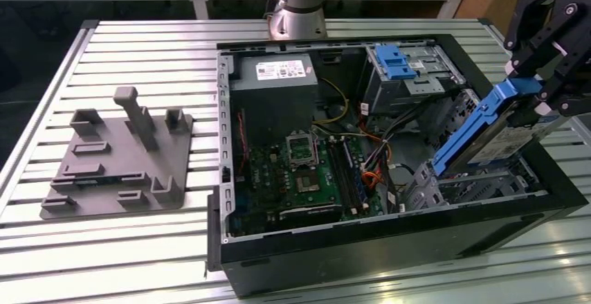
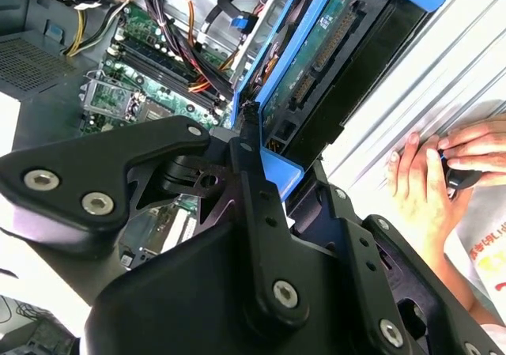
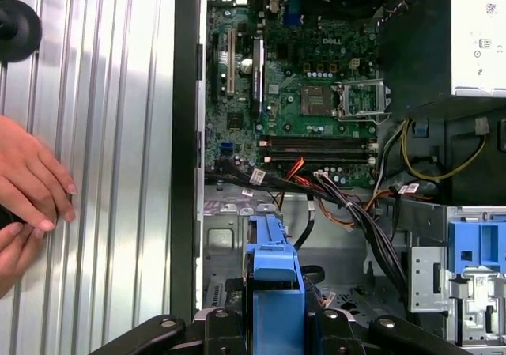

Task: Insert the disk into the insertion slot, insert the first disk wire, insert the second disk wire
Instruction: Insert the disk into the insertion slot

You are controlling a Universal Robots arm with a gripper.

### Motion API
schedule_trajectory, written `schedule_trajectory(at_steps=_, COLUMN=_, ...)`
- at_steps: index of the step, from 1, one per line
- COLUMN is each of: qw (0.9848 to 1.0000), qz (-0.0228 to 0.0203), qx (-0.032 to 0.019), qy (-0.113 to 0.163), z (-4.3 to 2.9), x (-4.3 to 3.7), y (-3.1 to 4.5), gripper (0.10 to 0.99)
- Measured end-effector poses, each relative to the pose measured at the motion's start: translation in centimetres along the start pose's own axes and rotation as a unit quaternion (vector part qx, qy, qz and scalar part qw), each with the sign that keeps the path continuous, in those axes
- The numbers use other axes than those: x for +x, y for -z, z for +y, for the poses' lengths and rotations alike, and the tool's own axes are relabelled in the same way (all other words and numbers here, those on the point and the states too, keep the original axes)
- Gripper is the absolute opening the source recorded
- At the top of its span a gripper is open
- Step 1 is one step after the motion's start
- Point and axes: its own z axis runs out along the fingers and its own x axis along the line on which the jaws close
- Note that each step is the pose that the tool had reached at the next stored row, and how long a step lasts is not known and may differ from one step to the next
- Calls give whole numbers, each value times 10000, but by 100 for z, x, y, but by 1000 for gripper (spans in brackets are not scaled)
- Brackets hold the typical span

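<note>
We see the gripper [image 1: 547, 106] part open around the tilted disk [image 1: 489, 138], its lower end just above the insertion slot [image 1: 475, 185]

In the exterior view, on the worktop [image 1: 138, 248]: fixture plate [image 1: 120, 172] at centre left, open computer case [image 1: 369, 248] to its right. Inside the case: power supply [image 1: 273, 93] upper left, motherboard [image 1: 295, 176] below it, latched drive cage [image 1: 397, 68] upper right, insertion slot [image 1: 466, 188] lower right. Tilted above that slot, lower end near it, upper end clamped in the end effector [image 1: 540, 100] at the right edge: the disk [image 1: 494, 138].
</note>
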Motion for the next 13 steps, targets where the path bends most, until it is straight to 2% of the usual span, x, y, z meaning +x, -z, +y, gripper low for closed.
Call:
schedule_trajectory(at_steps=5, qw=10000, qz=8, qx=-4, qy=11, z=-3, x=-2, y=-23, gripper=365)
schedule_trajectory(at_steps=9, qw=10000, qz=9, qx=-4, qy=11, z=-8, x=-45, y=-34, gripper=365)
schedule_trajectory(at_steps=13, qw=10000, qz=12, qx=-6, qy=11, z=-8, x=-51, y=-46, gripper=365)
